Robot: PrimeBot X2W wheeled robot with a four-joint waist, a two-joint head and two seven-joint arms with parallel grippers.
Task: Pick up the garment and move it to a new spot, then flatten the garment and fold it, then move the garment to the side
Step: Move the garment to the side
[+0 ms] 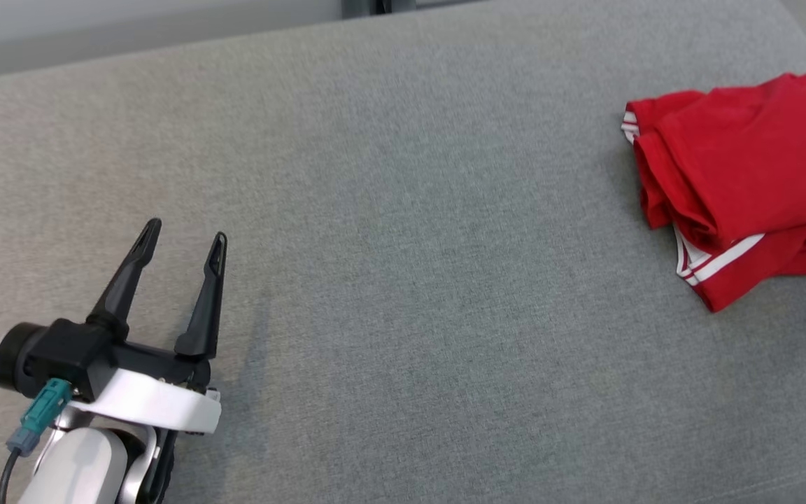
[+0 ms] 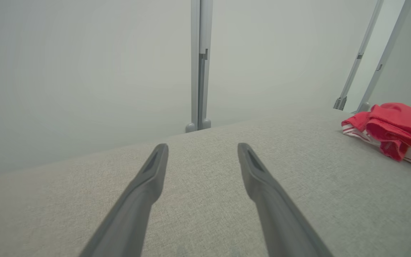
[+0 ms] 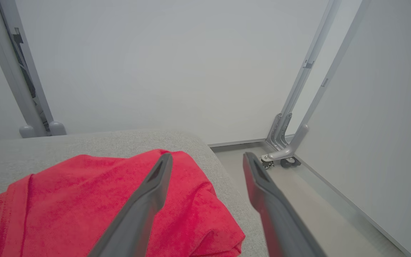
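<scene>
The garment [image 1: 742, 182] is a red cloth with white stripes at its hem, folded into a thick bundle at the right side of the grey cushioned surface [image 1: 403, 280]. In the left wrist view the garment [image 2: 396, 130] lies far off to the right. My left gripper [image 1: 186, 241] rests open and empty at the lower left, well away from it. The left gripper [image 2: 202, 151] shows bare grey fabric between its fingers. My right gripper [image 3: 207, 160] is open above the near right edge of the garment [image 3: 95, 203], with nothing between its fingers.
The cushioned surface ends just right of the garment, where its edge [image 3: 227, 178] drops to a pale floor [image 3: 319, 214]. Grey frame posts [image 2: 200, 67] and a caster foot [image 3: 280, 159] stand beyond, before plain white panels.
</scene>
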